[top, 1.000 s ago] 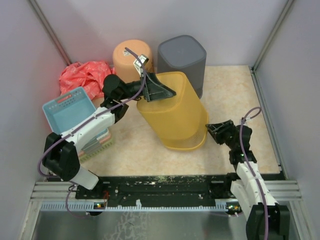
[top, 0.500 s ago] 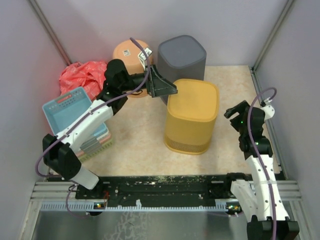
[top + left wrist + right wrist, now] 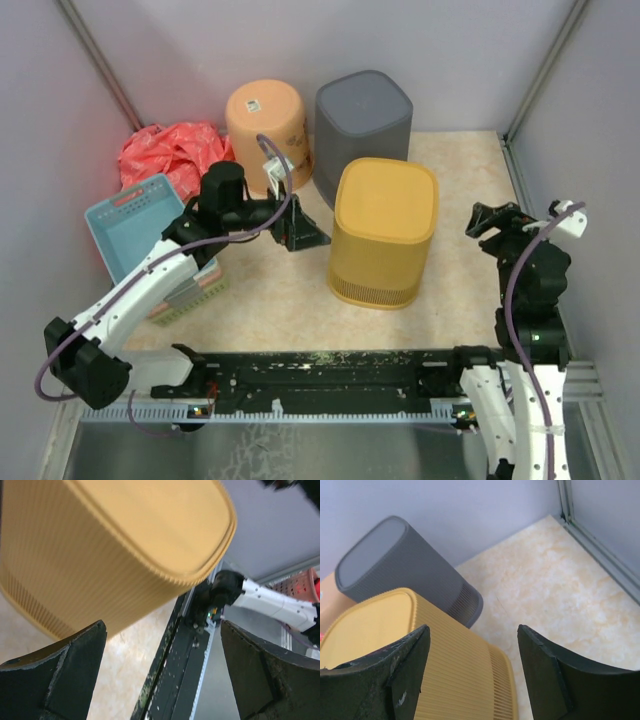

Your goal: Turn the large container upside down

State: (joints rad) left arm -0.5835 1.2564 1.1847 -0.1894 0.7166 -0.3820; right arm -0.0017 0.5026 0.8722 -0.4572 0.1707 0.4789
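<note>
Lying well left of the large yellow container [image 3: 385, 225] is a blue basket [image 3: 135, 220]. Just left of that container the left gripper [image 3: 308, 236] hangs, jaws spread wide and empty. The container stands base-up on the table [image 3: 460, 180], a grey bin [image 3: 365, 115] just behind. To its right, apart, the right gripper [image 3: 493, 218] hovers, jaws parted, holding nothing.

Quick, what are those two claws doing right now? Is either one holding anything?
Left gripper: open, holding nothing, beside the yellow container.
Right gripper: open, holding nothing.
</note>
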